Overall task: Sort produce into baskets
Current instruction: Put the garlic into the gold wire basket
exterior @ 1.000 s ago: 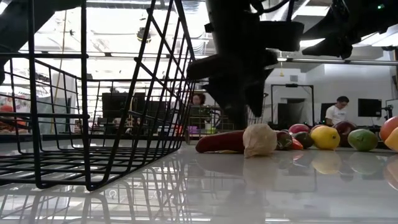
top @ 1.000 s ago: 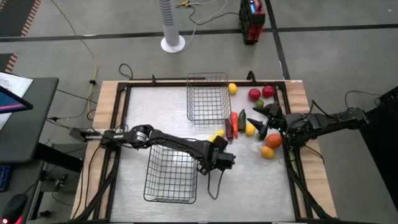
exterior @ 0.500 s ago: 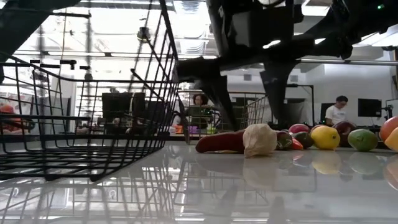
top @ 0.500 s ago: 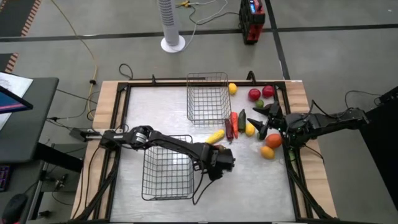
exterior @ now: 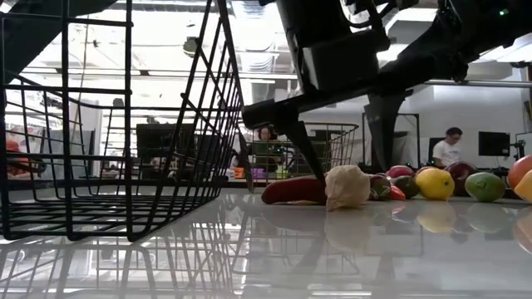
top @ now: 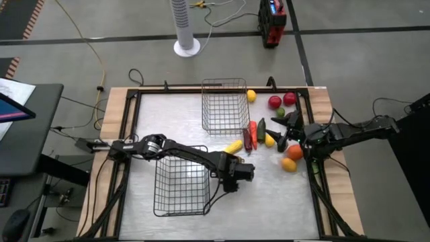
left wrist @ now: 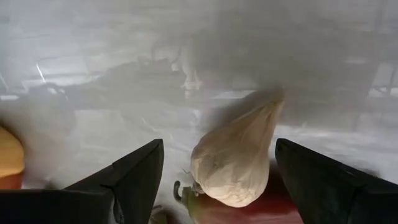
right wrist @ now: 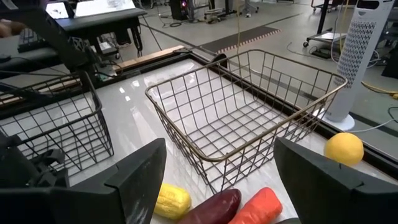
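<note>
My left gripper (top: 230, 163) is open and hangs low over the whitish garlic (left wrist: 233, 162), one finger on each side, touching nothing. The garlic (exterior: 347, 187) lies on the table against a dark red pepper (exterior: 293, 189); the gripper hides it in the high view. My right gripper (top: 279, 132) is open and empty among the produce at the right: lemons (top: 270, 140), red apples (top: 275, 101), oranges (top: 294, 152), peppers (top: 252, 129). The near basket (top: 161, 188) stands under the left arm. The far basket (top: 203, 107) stands at the table's far middle.
A yellow piece (top: 233, 146) lies just beyond the left gripper. A lemon (top: 250, 95) sits by the far basket's right corner. A black frame (top: 134, 107) rims the table. A white fan (top: 186, 27) and a red device stand on the floor beyond. People show in the room behind.
My left gripper has turned at the wrist above the garlic, and its fingers now stand spread on either side of it. The near basket has shifted a little toward the table's far edge and now sits squarer. The garlic and pepper have stayed put.
</note>
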